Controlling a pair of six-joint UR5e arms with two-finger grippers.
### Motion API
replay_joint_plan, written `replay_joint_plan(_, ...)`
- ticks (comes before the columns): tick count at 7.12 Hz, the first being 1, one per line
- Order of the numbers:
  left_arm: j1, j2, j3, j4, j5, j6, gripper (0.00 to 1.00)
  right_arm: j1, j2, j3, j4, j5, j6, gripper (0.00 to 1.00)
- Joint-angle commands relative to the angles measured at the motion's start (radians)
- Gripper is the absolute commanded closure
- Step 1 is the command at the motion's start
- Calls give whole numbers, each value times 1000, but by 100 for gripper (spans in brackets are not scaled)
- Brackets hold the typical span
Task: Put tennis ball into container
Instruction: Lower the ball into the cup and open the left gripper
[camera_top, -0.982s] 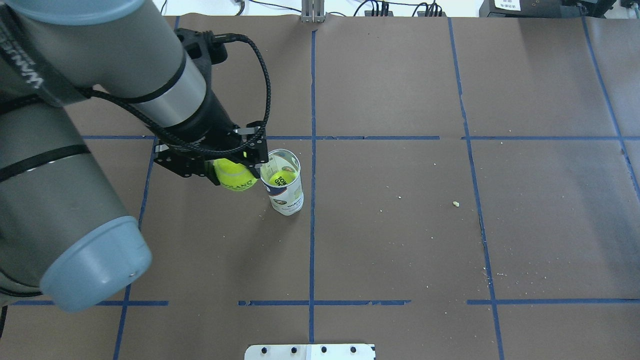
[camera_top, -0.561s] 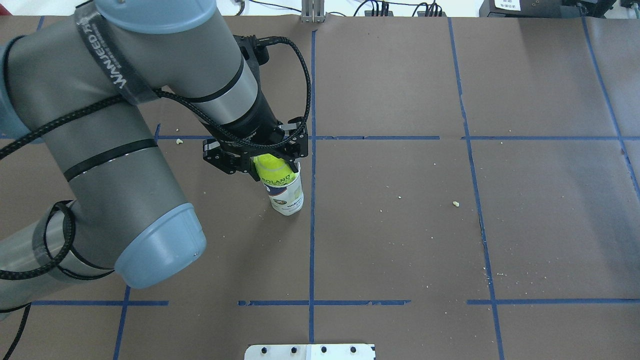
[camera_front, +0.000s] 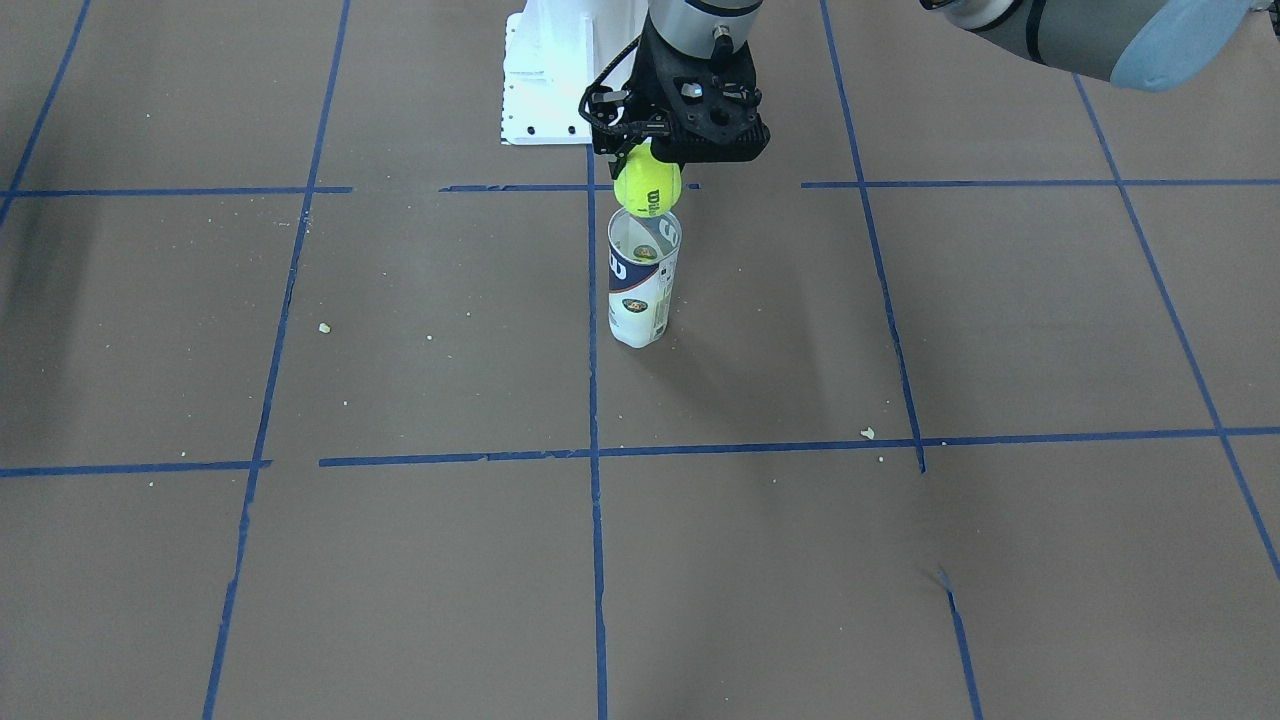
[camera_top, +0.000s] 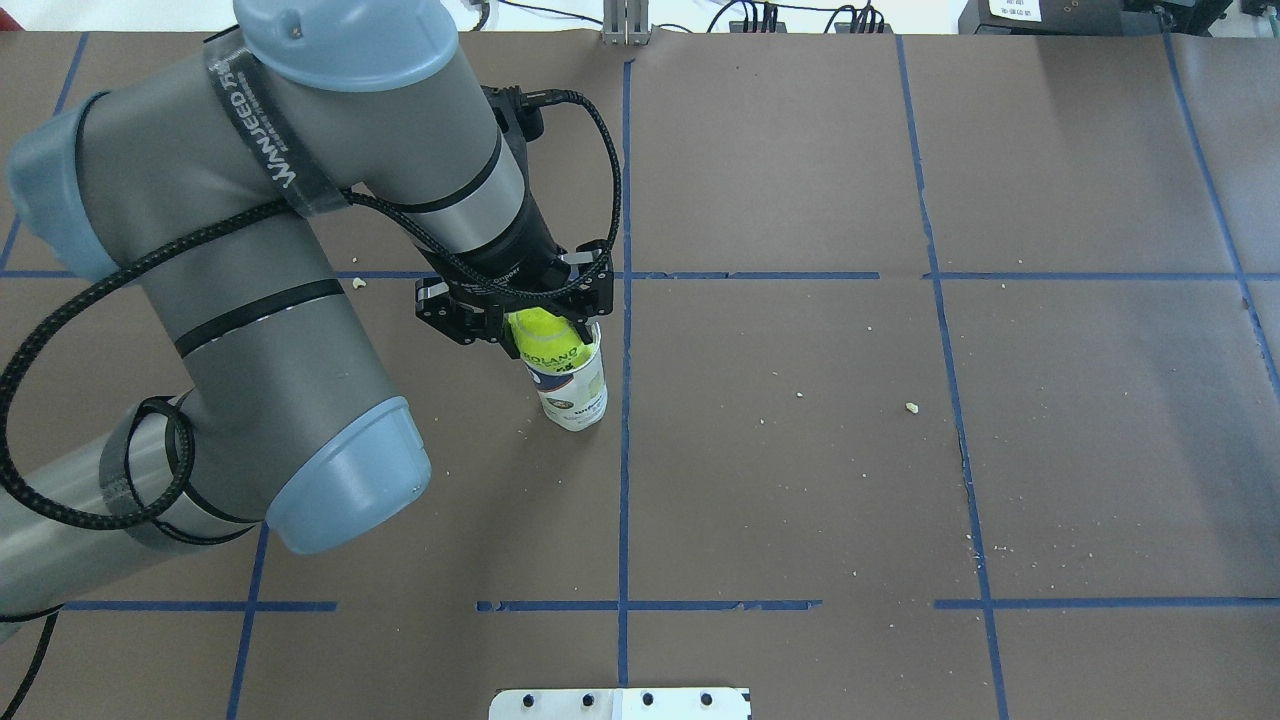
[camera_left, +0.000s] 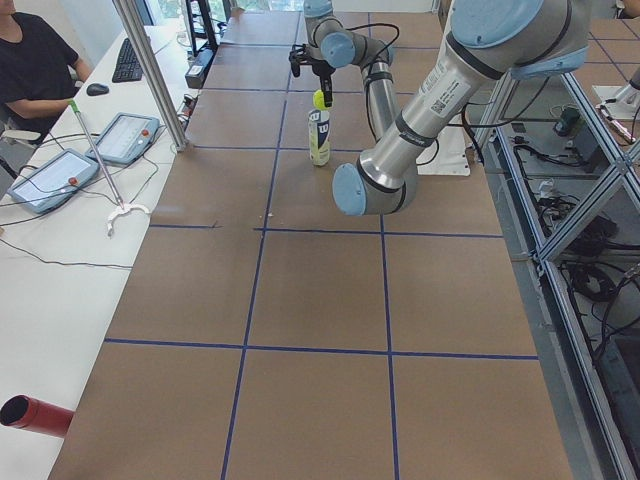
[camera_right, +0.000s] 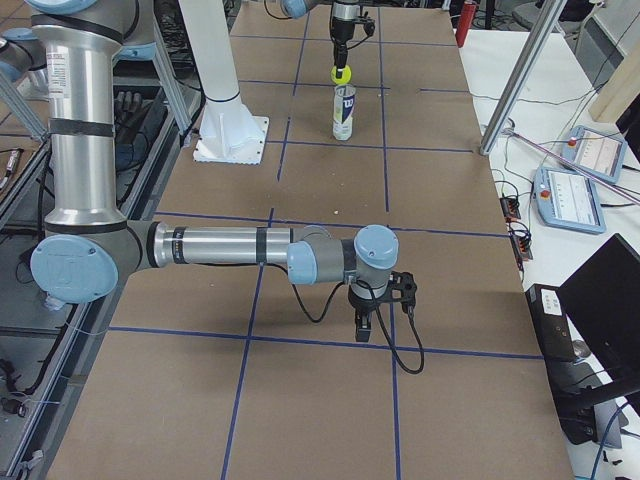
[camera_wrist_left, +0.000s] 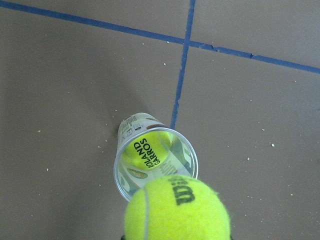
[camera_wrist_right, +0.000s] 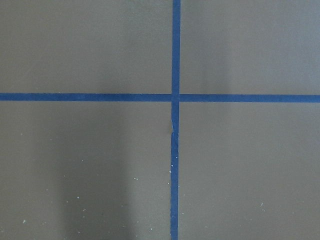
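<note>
The tennis ball (camera_front: 647, 187) is bright yellow-green with a dark logo. It hangs just above the open mouth of the container (camera_front: 640, 295), a clear upright can with a white and navy label. My left gripper (camera_front: 648, 172) is shut on the ball from above. In the left wrist view the tennis ball (camera_wrist_left: 177, 210) fills the bottom edge, with the container (camera_wrist_left: 121, 172) below it and a second yellow ball (camera_wrist_left: 147, 150) inside. My right gripper (camera_right: 378, 318) shows only in the exterior right view, low over the mat far from the can; open or shut I cannot tell.
The white pedestal plate (camera_front: 545, 90) stands behind the can. Blue tape lines cross the brown mat, and small crumbs (camera_top: 911, 407) lie to the right. An operator's side table with tablets (camera_left: 125, 135) and a metal post (camera_left: 150, 70) borders the mat.
My left gripper carried the ball rightward from beside the can to over its mouth. Since 0.6 s ago it has hardly moved.
</note>
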Motion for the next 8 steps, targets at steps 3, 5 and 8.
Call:
replay_joint_plan(3, 0, 1, 44, -45, -1, 8, 100, 0, 0, 0, 0, 0, 0, 0)
replay_joint_plan(5, 0, 1, 64, -73, 0, 10, 100, 0, 0, 0, 0, 0, 0, 0)
replay_joint_plan(8, -8, 22, 45, -71, 0, 29, 1, 0, 0, 0, 0, 0, 0, 0)
